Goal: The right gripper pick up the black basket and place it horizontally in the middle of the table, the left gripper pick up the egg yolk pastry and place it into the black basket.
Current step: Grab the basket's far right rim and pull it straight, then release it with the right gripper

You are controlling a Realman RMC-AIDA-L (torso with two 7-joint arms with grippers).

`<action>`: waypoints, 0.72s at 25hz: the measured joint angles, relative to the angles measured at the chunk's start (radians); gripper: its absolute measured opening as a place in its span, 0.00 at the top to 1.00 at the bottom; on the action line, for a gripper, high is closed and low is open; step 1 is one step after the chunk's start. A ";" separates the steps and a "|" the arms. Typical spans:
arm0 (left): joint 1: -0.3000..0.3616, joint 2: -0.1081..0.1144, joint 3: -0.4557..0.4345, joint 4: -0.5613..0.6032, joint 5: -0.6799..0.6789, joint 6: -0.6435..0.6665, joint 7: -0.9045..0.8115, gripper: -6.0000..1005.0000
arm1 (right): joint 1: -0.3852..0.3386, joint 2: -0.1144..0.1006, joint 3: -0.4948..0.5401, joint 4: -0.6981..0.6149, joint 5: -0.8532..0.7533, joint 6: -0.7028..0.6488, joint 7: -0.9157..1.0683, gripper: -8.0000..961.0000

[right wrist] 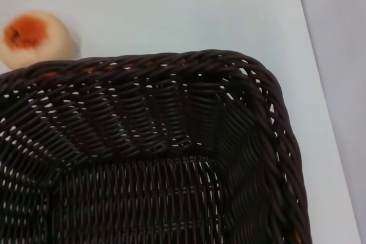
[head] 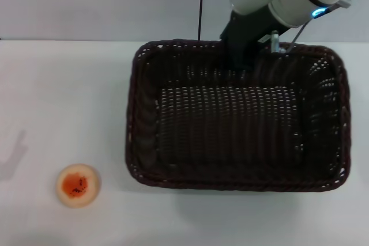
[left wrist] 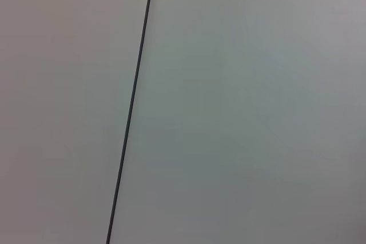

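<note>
The first step, the basket's placement, is in hand. The right gripper (head: 247, 61) reaches down at the far rim of the black basket (head: 236, 116), near the middle of that long side, its dark body crossing the braided edge. Whether its jaws are clamped on the rim or spread apart I cannot tell, since the dark gripper merges with the dark weave there. The basket lies flat on the white counter (head: 63, 96), its long side running across the head view, sitting right of centre. It is empty inside.

The egg yolk pastry (head: 78, 185) rests on the counter on the robot's left, near the front edge and a little apart from the basket's near-left corner. The right wrist view shows it just beyond one basket corner, not touching the wicker.

The left gripper is nowhere in view; its wrist camera sees only a plain pale surface with a thin dark cable (left wrist: 131, 107) across it, so that arm looks parked away from the work.

As I judge it, the next move calls for settling the basket toward the middle if needed, letting go and clearing the right arm, so the left arm can come for the pastry.

Count: one basket, one pastry, one gripper visible.
</note>
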 joint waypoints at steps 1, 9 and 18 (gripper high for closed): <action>0.000 0.000 0.000 0.000 0.000 0.000 0.000 0.18 | 0.000 0.000 0.000 0.000 0.000 0.000 0.000 0.80; -0.012 0.002 0.005 0.000 0.000 -0.008 0.000 0.18 | 0.003 0.001 -0.022 0.057 0.054 0.046 -0.018 0.78; -0.016 0.005 0.005 0.009 0.000 -0.011 0.000 0.18 | -0.012 0.003 -0.041 0.060 0.095 0.049 -0.028 0.76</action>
